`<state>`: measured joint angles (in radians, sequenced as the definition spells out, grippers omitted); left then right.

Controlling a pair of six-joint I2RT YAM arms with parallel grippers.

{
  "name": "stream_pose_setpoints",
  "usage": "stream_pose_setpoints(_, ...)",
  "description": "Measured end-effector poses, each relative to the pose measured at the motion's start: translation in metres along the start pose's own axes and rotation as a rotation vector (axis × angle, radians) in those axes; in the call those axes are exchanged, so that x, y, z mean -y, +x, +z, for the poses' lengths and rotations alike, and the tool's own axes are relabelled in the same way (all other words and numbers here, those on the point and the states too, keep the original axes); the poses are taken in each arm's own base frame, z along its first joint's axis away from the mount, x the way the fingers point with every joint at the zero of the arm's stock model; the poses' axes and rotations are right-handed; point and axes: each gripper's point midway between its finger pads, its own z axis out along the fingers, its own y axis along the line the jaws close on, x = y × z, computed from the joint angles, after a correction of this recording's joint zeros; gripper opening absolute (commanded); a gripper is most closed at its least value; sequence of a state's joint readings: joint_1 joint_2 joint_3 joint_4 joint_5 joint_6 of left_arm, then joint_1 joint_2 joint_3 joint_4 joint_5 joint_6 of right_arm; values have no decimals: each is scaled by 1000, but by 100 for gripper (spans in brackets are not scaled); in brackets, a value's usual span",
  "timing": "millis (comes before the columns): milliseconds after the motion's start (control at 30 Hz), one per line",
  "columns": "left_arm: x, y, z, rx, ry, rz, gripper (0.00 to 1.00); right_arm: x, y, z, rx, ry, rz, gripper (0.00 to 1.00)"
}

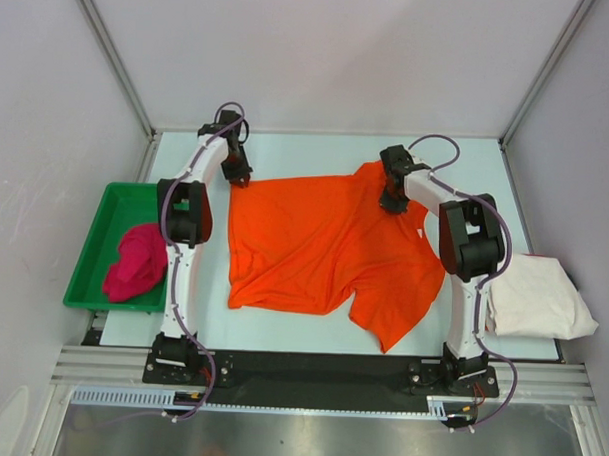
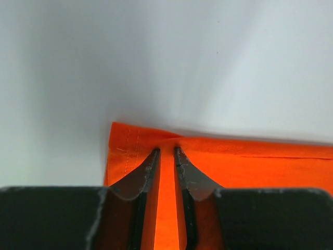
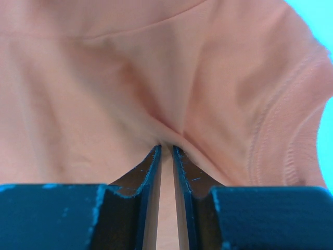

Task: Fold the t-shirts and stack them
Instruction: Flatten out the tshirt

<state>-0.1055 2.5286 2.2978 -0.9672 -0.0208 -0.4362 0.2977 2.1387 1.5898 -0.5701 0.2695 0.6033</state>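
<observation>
On the tabletop (image 1: 317, 153) we find the orange t-shirt (image 1: 324, 249) spread out. Left hand (image 2: 165, 151) nearly closed, pinching its far left hem corner; right hand (image 3: 166, 147) likewise narrow, pinching cloth by its far right sleeve. Left of it, magenta t-shirt (image 1: 135, 262) bunched in green tray (image 1: 110, 206); right of it, off-white t-shirt (image 1: 537, 296) folded.

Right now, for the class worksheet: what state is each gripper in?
Left gripper: shut on the orange t-shirt, at its hemmed corner.
Right gripper: shut on the same orange t-shirt, near a sleeve.
</observation>
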Motion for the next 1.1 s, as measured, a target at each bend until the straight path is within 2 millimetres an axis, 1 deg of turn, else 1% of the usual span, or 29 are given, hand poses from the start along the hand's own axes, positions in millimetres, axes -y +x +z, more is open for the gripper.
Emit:
stream_pose_setpoints(233,-2,-2,1,0,4,-6,23,17,-5,2,-14,4,54,20)
stream_pose_setpoints(400,-1,-2,1,0,5,-6,22,18,-6,1,-13,-25,70,22)
stream_pose_setpoints(500,0,-2,0,1,10,-9,26,15,-2,-3,3,-46,37,28)
stream_pose_setpoints(533,1,-3,-1,4,16,-12,27,14,0,-5,7,-44,15,35)
stream_pose_setpoints(567,4,-4,-2,9,22,-11,30,11,2,-8,11,-46,-5,39)
stream_pose_setpoints(633,9,-7,-8,25,34,-6,32,-1,6,-16,29,-60,-59,46)
stream_pose_setpoints(667,12,-8,-13,36,40,-3,34,-10,8,-23,44,-73,-89,48)
stream_pose_setpoints(733,20,-12,-29,67,59,4,35,-28,9,-42,76,-108,-136,49)
stream_pose_setpoints(800,33,-13,-54,105,87,21,35,-51,3,-67,123,-159,-168,50)
stream_pose_setpoints(833,41,-14,-69,130,106,31,35,-62,-2,-83,152,-192,-175,50)
stream_pose_setpoints(867,48,-14,-83,150,123,41,36,-68,-6,-94,173,-212,-175,50)
stream_pose_setpoints(933,63,-6,-112,195,165,70,36,-72,-18,-119,221,-244,-165,52)
stream_pose_setpoints(1000,72,8,-135,221,196,96,37,-68,-28,-137,255,-251,-156,53)
stream_pose_setpoints(1067,75,33,-152,226,213,124,37,-61,-32,-152,282,-254,-156,54)
stream_pose_setpoints(1100,75,47,-156,227,217,140,38,-55,-30,-156,288,-248,-159,56)
